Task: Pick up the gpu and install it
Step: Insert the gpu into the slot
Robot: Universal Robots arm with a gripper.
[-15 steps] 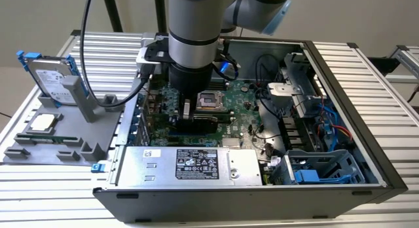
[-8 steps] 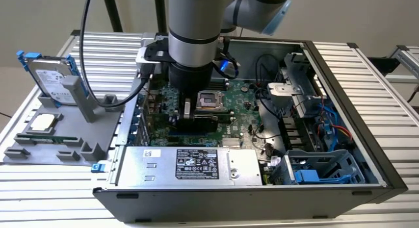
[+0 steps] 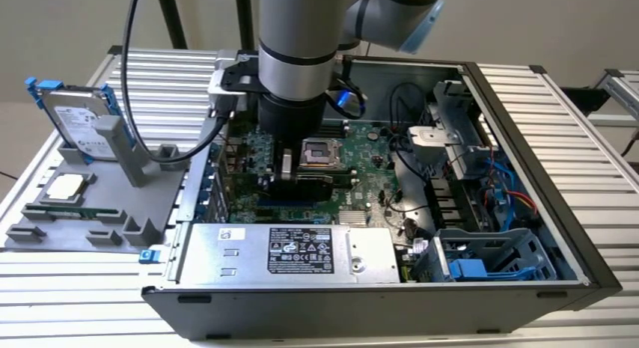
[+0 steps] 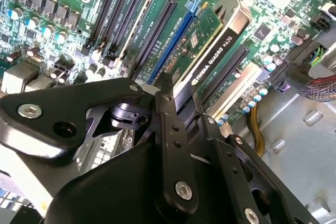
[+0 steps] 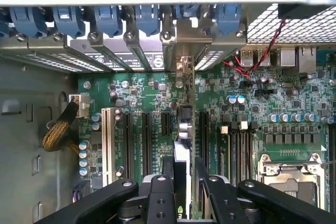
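the gripper (image 5: pixel 184 174) is closed on the gpu (image 4: pixel 210 56), holding it edge-down over the blue slot (image 4: pixel 173 45) on the motherboard (image 5: pixel 247 103) inside the computer case (image 3: pixel 519 86), so pickup looks done and seating remains.

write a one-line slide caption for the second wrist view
Gripper shut on the gpu, holding the card edge-down over the blue expansion slot on the green motherboard inside the open computer case.

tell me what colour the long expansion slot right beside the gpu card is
Blue, best seen in the second wrist view: the long blue plastic expansion slot beside the gpu.
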